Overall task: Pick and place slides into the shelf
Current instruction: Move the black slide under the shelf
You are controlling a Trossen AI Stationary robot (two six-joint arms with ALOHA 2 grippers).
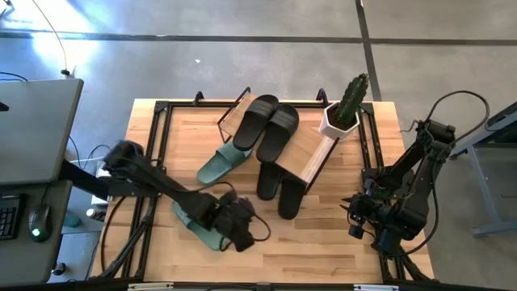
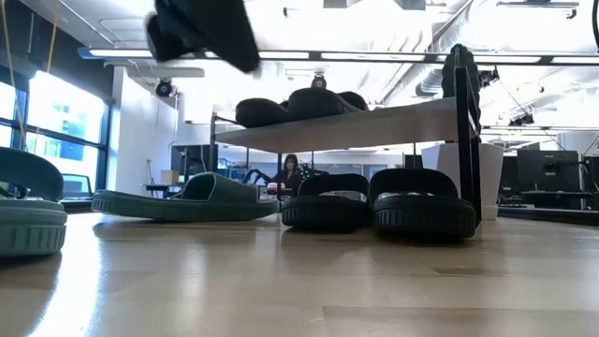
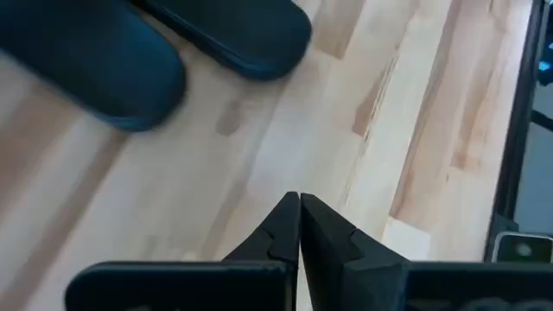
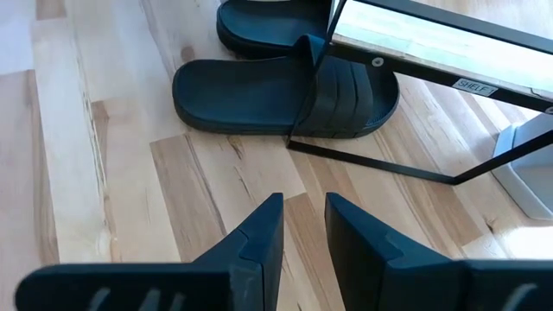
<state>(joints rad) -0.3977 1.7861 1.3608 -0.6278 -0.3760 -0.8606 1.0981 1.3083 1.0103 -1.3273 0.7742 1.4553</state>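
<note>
Hovering left pincer (image 3: 299, 226) — closed, empty, right pincer (image 4: 304, 226) — parted, empty

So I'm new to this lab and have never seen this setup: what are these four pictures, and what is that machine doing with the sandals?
It is a two-armed robot at a wooden table. One picture looks straight down from above, one looks level across the tabletop, and two come from cameras on the arms' wrists.

On the table stands a small shelf with a plank top. One black pair of slides lies on top of it, another black pair is tucked below it, partly under the plank. One green slide lies beside the shelf; the other green slide lies nearer the front, under the left arm. A potted cactus stands at the shelf's end.

The left gripper is shut and empty, above bare wood. The right gripper is open and holds nothing, near the table's right edge.
</note>
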